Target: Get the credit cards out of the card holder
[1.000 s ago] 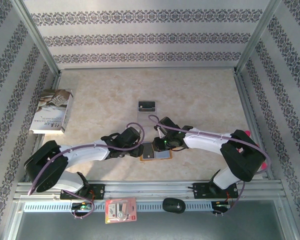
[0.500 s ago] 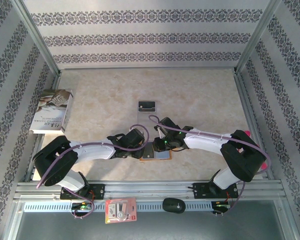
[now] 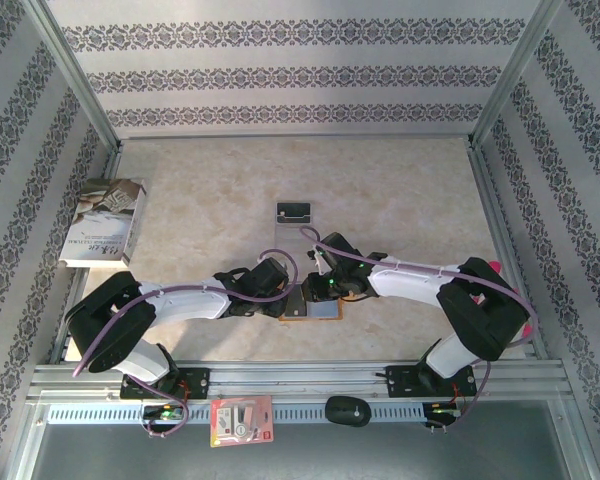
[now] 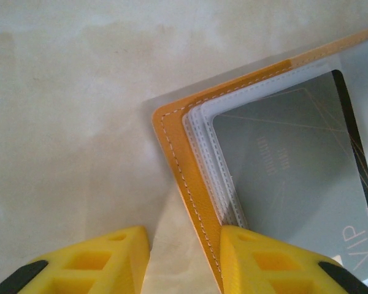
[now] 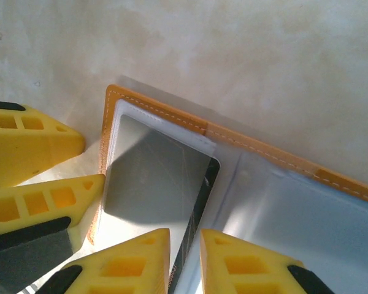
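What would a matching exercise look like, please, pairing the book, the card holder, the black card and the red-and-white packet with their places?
1 book
2 card holder
3 black card
4 red-and-white packet

A on the front rail
B lying open, near the front edge, centre
C far left of the table
D alone, around the table's middle

Pairs: 1-C, 2-B, 3-D, 4-A.
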`<act>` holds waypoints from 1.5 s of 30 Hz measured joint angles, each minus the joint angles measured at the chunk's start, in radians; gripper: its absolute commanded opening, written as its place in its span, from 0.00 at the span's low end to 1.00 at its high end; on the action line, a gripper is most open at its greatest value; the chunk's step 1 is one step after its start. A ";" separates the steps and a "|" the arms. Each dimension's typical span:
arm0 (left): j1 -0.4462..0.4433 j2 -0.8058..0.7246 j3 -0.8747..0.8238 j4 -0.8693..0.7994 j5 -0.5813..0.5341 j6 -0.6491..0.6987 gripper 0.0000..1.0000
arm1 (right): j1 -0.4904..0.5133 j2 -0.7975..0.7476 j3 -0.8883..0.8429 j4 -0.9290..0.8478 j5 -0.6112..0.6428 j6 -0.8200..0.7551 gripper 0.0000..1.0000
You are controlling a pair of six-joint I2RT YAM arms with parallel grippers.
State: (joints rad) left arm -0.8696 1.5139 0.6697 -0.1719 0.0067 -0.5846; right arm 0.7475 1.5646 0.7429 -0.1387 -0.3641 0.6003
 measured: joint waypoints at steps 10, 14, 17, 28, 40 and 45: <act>0.000 0.000 -0.003 0.004 0.000 -0.008 0.36 | -0.026 0.047 -0.005 0.044 -0.047 0.023 0.20; 0.000 0.000 -0.003 0.004 -0.001 -0.013 0.36 | -0.037 0.047 -0.020 0.064 -0.058 0.030 0.20; 0.000 0.000 -0.003 0.004 -0.001 -0.015 0.36 | -0.045 0.048 -0.027 0.074 -0.072 0.031 0.20; 0.000 0.001 -0.003 0.004 -0.004 -0.019 0.35 | -0.051 0.071 -0.032 0.116 -0.117 0.040 0.15; 0.000 -0.003 -0.006 0.006 -0.005 -0.026 0.34 | -0.065 0.051 -0.058 0.147 -0.119 0.064 0.00; 0.000 -0.010 -0.019 0.022 -0.007 -0.030 0.33 | -0.065 0.012 -0.066 0.100 -0.068 0.062 0.00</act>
State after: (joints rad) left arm -0.8696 1.5036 0.6506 -0.1497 -0.0006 -0.6144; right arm 0.6823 1.5764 0.6769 -0.0387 -0.4324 0.6624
